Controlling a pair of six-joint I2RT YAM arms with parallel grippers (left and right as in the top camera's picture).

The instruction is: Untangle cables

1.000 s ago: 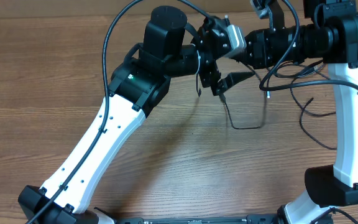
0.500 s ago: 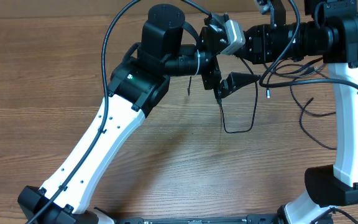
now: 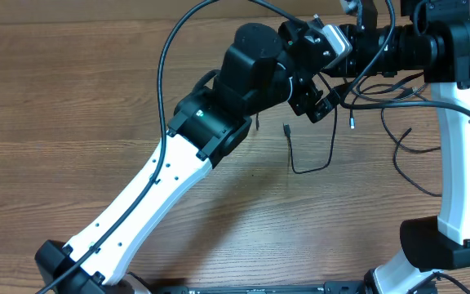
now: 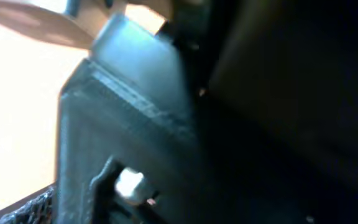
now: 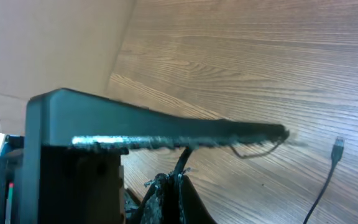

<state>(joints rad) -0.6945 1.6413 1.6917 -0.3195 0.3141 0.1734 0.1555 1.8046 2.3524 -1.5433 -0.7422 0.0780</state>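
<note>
The cables lie as thin black cords on the wooden table. One cable (image 3: 311, 169) makes a U-shaped loop, and its plug end (image 3: 287, 129) rests free on the wood. Its other side rises to my right gripper (image 3: 330, 103). In the right wrist view the right gripper (image 5: 180, 182) is shut on a thin black cable (image 5: 184, 159), and the same plug (image 5: 337, 149) shows at the right. My left gripper (image 3: 307, 88) hangs open just over the right gripper, holding nothing. The left wrist view is dark and blurred.
More thin cables (image 3: 404, 140) trail on the table at the right, one with a silvery tip (image 3: 352, 124). The right arm's white link (image 3: 461, 155) stands along the right edge. A dark bar (image 5: 166, 134) crosses the right wrist view just above the jaws.
The left arm has swung right and towards the back, ending over the right gripper. The cable's plug end, earlier under the left gripper, now lies uncovered. The right gripper barely moved.
</note>
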